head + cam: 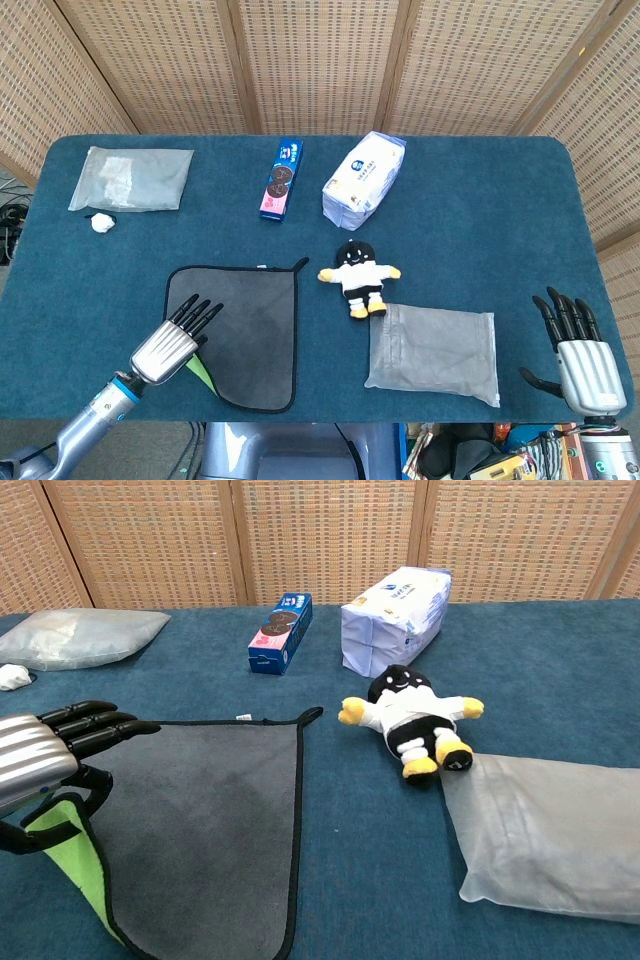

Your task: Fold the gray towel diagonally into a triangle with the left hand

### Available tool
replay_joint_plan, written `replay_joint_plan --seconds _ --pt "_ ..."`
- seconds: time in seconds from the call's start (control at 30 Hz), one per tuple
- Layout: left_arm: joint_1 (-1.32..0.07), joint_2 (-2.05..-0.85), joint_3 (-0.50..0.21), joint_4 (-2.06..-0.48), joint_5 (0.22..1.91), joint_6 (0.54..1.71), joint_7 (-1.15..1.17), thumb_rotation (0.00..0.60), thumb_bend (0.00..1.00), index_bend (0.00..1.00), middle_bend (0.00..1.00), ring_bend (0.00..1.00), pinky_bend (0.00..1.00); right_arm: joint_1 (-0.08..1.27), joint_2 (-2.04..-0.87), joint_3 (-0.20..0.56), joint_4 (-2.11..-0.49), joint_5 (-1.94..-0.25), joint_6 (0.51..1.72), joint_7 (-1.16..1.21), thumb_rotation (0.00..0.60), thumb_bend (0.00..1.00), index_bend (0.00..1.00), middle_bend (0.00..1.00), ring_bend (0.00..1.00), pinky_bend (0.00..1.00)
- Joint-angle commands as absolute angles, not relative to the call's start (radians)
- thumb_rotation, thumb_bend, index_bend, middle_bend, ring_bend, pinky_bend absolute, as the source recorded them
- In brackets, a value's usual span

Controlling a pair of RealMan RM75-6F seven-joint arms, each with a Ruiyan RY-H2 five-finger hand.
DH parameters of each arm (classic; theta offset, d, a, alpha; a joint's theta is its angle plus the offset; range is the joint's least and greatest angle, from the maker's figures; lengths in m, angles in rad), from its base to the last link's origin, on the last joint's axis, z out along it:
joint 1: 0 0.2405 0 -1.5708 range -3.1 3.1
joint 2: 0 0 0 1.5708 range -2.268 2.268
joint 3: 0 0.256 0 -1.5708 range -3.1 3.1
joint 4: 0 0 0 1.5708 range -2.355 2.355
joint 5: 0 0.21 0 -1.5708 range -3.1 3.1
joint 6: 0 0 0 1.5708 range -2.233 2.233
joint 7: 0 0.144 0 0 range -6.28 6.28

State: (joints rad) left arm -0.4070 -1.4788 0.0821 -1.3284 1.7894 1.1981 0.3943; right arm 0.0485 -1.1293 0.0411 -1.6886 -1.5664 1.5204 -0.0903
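Head cam high, top-down; chest cam low, closer; shared towel [245,335].
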Motion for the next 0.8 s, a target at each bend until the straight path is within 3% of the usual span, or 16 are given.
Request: replay_joint_plan --seconds 0.03,0.8 --pt "-0.427 -1.481 0.062 -1.345 1.773 1.174 0.415 0.600 0.44 0.60 0.00 0.00 0.00 0.050 -1.130 0.040 -1.686 -1.563 1.515 -0.085 0.600 0.00 0.00 0.00 0.00 0.00" --pt "-0.601 -1.562 -0.101 -1.348 1.634 1.012 0.545 0.600 0.44 0.60 0.00 0.00 0.00 0.067 -1.126 0.046 -1.659 -1.528 1.470 -0.024 0.600 0.00 0.00 0.00 0.00 0.00"
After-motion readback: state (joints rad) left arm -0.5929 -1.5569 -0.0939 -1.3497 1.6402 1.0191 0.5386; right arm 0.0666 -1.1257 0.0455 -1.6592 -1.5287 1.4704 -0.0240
